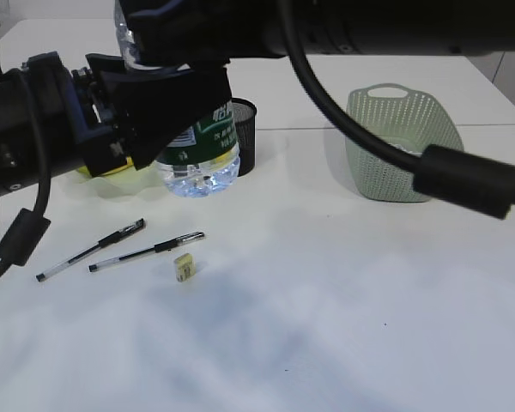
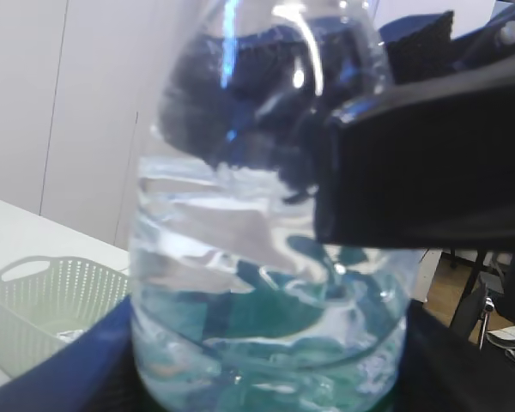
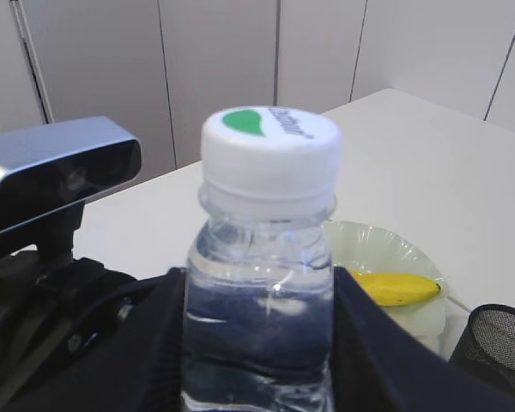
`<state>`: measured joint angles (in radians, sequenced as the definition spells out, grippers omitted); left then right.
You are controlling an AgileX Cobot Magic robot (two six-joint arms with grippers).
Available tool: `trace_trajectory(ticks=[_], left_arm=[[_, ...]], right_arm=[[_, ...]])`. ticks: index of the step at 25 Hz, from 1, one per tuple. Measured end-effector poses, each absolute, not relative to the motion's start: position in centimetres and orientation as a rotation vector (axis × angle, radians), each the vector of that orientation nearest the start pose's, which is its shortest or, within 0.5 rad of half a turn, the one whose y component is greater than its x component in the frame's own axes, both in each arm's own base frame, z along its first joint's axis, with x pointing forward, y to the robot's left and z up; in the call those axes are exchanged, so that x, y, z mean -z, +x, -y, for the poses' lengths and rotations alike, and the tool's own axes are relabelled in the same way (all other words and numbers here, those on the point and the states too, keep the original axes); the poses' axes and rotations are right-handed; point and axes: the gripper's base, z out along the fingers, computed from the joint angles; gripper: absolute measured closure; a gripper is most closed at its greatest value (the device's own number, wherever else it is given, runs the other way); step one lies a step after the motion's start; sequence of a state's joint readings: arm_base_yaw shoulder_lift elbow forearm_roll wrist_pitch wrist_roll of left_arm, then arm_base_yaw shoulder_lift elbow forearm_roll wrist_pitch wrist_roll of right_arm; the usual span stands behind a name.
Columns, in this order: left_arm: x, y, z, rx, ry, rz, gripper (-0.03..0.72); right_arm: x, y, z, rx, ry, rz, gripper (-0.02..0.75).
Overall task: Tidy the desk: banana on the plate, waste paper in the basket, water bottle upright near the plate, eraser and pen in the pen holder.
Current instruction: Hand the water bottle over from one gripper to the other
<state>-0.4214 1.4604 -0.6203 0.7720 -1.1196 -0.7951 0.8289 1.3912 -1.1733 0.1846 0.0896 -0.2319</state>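
The water bottle (image 1: 202, 163) is held upright in the air, well above the desk. My left gripper (image 1: 184, 120) is closing on its lower body, fingers still open at both sides in the left wrist view (image 2: 270, 378). My right gripper (image 1: 167, 43) reaches across from the right and is shut on the bottle below the white cap (image 3: 270, 150). The banana (image 3: 395, 287) lies on the pale green plate (image 3: 386, 249) behind. Two pens (image 1: 90, 249) (image 1: 146, 251) and the small eraser (image 1: 184, 268) lie on the desk (image 1: 326, 326) in front. Waste paper is in the basket.
The sage green basket (image 1: 403, 146) stands at the back right. The right arm and its thick cable (image 1: 463, 180) cross the top of the exterior view. The left arm fills the left edge, its grey camera (image 3: 60, 172) beside the bottle.
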Motion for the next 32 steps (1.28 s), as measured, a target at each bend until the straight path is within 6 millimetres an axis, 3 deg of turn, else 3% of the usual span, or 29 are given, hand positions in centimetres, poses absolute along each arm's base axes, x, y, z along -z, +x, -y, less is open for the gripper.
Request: trace_trajectory(ticks=[4, 12, 19, 27, 32], left_arm=[[-26.8, 22.7, 16.4, 1.122, 0.623, -1.359, 0.273], [-26.8, 22.7, 16.4, 1.122, 0.623, -1.358, 0.276], [-26.8, 22.7, 16.4, 1.118, 0.627, -1.356, 0.306], [-26.9, 22.7, 16.5, 1.08, 0.661, -1.328, 0.312], [-26.3, 22.9, 16.5, 1.036, 0.678, -1.366, 0.313]], right_arm=[[-37.7, 22.0, -24.3, -0.571, -0.788, -1.645, 0.43], [-37.7, 22.0, -24.3, -0.571, -0.787, -1.644, 0.425], [-37.8, 22.0, -24.3, -0.576, -0.781, -1.645, 0.29], [-38.0, 21.7, -24.0, -0.571, -0.794, -1.643, 0.262], [-39.3, 21.0, -23.3, -0.559, -0.803, -1.596, 0.188]])
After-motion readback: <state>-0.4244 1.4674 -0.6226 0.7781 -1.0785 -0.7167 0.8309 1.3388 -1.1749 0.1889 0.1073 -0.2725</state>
